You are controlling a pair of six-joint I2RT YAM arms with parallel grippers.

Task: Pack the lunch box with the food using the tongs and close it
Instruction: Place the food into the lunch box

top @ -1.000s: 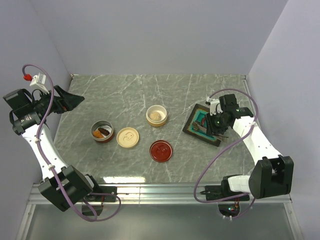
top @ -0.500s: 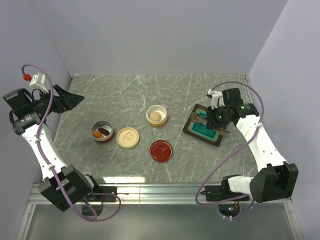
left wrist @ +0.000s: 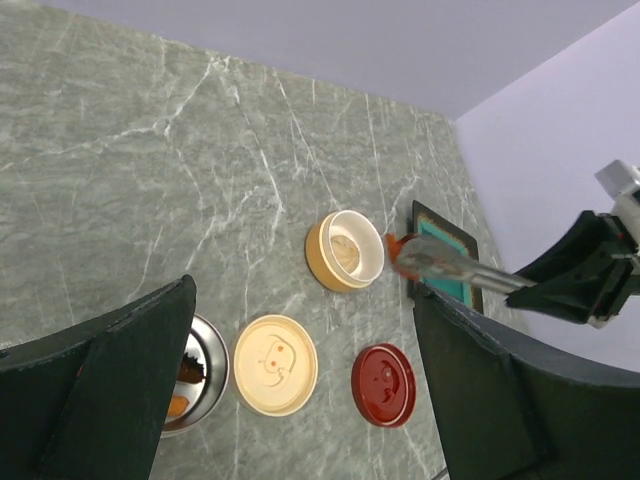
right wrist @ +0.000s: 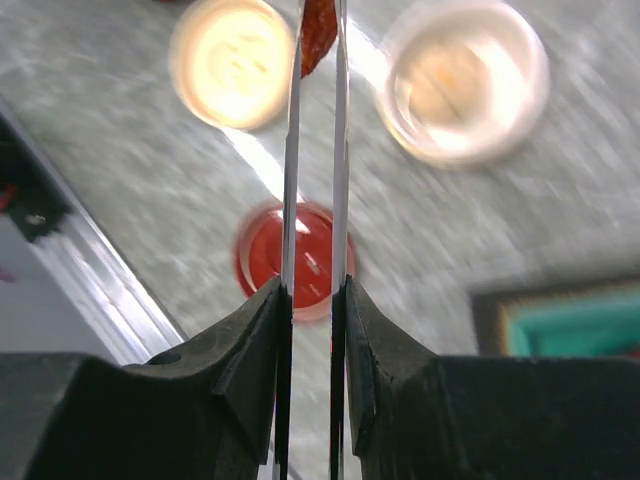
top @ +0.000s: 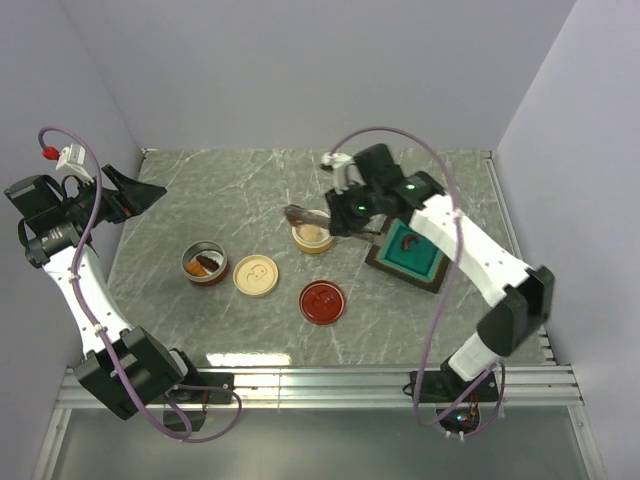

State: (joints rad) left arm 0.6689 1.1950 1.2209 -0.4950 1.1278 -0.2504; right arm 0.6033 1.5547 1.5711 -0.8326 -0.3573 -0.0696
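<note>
My right gripper is shut on the silver tongs, whose arms run forward between its fingers. A small orange-red piece of food sits pinched at the tong tips. They hover over the far rim of the cream bowl. More orange and brown food lies in the metal bowl at the left. My left gripper hangs open and empty high over the table's far left, away from everything.
A cream lid and a red lid lie flat in the middle. A dark tray with a teal inside sits at the right. Walls enclose three sides.
My right arm has swung left from over the teal tray to above the cream bowl, carrying the tongs. The left arm has barely moved.
</note>
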